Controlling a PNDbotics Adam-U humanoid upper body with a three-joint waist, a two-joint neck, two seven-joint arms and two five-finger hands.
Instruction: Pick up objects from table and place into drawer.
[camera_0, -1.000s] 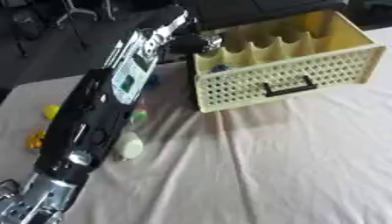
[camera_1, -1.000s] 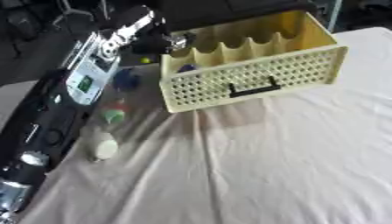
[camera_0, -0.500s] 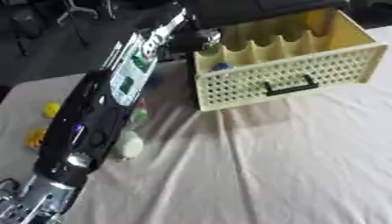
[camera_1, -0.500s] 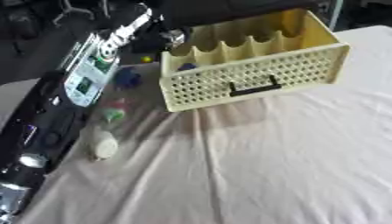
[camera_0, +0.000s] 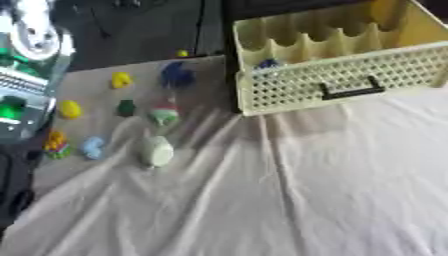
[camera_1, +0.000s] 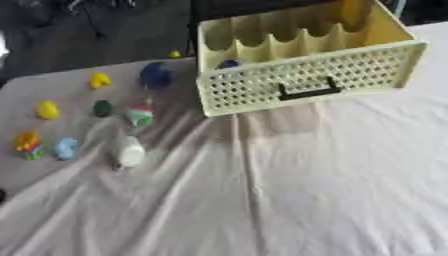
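Observation:
The pale yellow perforated drawer (camera_1: 306, 75) with a black handle stands at the table's far side, and a small blue thing (camera_1: 229, 64) lies in its left end. Left of it, small things lie on the cloth: a dark blue one (camera_1: 156, 75), two yellow ones (camera_1: 100, 80) (camera_1: 47, 110), a dark green one (camera_1: 102, 108), a red, white and green one (camera_1: 139, 115), an orange one (camera_1: 27, 144), a light blue one (camera_1: 66, 148) and a white oblong one (camera_1: 129, 152). Only my left forearm (camera_0: 22, 85), with its white and green markings, shows at the left edge. Neither hand is visible.
A creased white cloth (camera_1: 289, 190) covers the table in front of and to the right of the drawer. Another tiny yellow thing (camera_1: 175, 54) sits at the table's far edge. Beyond that edge is dark floor.
My left arm has swung away from the drawer's left end to the left edge of the view, uncovering the small things it hid. The drawer has not moved.

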